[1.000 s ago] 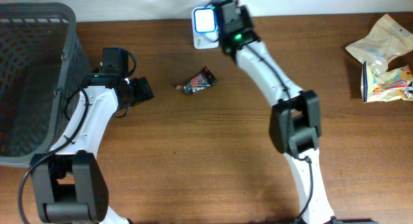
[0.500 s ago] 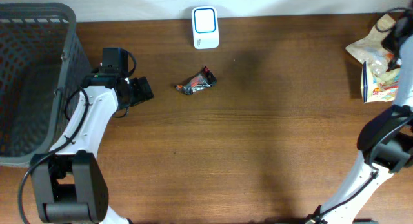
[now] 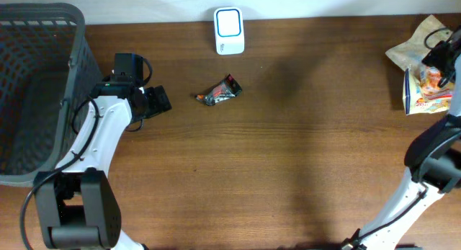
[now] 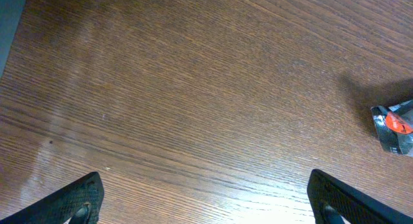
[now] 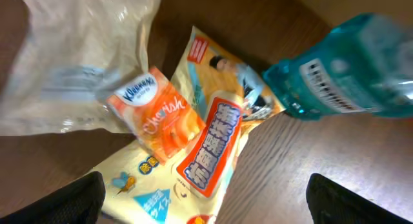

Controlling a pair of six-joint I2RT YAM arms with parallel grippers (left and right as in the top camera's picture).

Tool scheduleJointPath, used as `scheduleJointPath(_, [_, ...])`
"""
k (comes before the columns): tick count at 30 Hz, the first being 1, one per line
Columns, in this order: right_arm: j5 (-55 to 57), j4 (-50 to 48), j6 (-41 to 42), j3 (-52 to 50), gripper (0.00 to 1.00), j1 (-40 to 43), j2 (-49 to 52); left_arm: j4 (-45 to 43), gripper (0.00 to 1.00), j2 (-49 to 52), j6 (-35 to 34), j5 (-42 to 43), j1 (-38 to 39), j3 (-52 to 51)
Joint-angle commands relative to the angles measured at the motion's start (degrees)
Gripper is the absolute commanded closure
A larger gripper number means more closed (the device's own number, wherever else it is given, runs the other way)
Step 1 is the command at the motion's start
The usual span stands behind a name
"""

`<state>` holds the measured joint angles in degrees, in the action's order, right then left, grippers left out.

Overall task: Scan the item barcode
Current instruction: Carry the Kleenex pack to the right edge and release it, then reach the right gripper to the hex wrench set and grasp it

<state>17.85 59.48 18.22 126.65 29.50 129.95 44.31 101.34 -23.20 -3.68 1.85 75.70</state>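
A white barcode scanner point(image 3: 229, 31) stands at the table's back edge. In front of it a small dark wrapped item point(image 3: 218, 91) with a red mark lies on the wood, also at the right edge of the left wrist view point(image 4: 395, 126). My left gripper point(image 3: 160, 100) hovers left of it, open and empty point(image 4: 205, 179). My right gripper point(image 3: 441, 55) is at the far right over a pile of packets, open point(image 5: 205, 182) with nothing between its fingers. Under it lie an orange tissue pack point(image 5: 151, 114), a yellow bag point(image 5: 206, 153) and a teal pouch point(image 5: 348, 69).
A dark mesh basket point(image 3: 72, 27) fills the left end of the table, beside the left arm. A crinkled beige bag point(image 3: 425, 41) tops the pile at the right edge. Bare wood stretches between the two arms.
My right arm swung from the scanner at the back to the pile at the far right, and its jaws have opened there. The left arm and the dark item have not moved.
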Motion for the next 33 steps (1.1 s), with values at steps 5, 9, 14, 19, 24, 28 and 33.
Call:
scheduleJointPath(5, [-31.8,2.1,0.0,0.0,0.01,-2.3,-12.6,-0.1,0.01,-1.2,-0.3,-0.7,0.0,0.6])
scheduleJointPath(9, [-53.8,5.0,-4.4,0.0,0.03,-11.9,-11.2,-0.1,0.01,-1.2,-0.3,-0.7,0.0,0.6])
scheduleJointPath(14, [-53.1,6.9,-4.0,0.0,0.03,-29.9,-6.9,-0.1,0.01,-1.2,-0.3,-0.7,0.0,0.6])
scheduleJointPath(19, [-35.4,5.0,18.3,0.0,0.01,-44.5,-0.4,-0.1,0.01,-1.2,-0.3,-0.7,0.0,0.6])
scheduleJointPath(24, [-28.1,-2.4,24.5,0.0,0.0,-56.2,2.4,-0.1,0.01,-1.2,-0.3,-0.7,0.0,0.6])
scheduleJointPath(28, [-19.0,-2.2,43.2,0.0,0.15,-61.1,4.0,-0.1,0.01,-1.2,-0.3,-0.7,0.0,0.6])
scheduleJointPath(33, [-17.1,-5.6,49.9,0.0,0.14,-63.2,9.1,-0.1,0.01,-1.2,-0.3,-0.7,0.0,0.6])
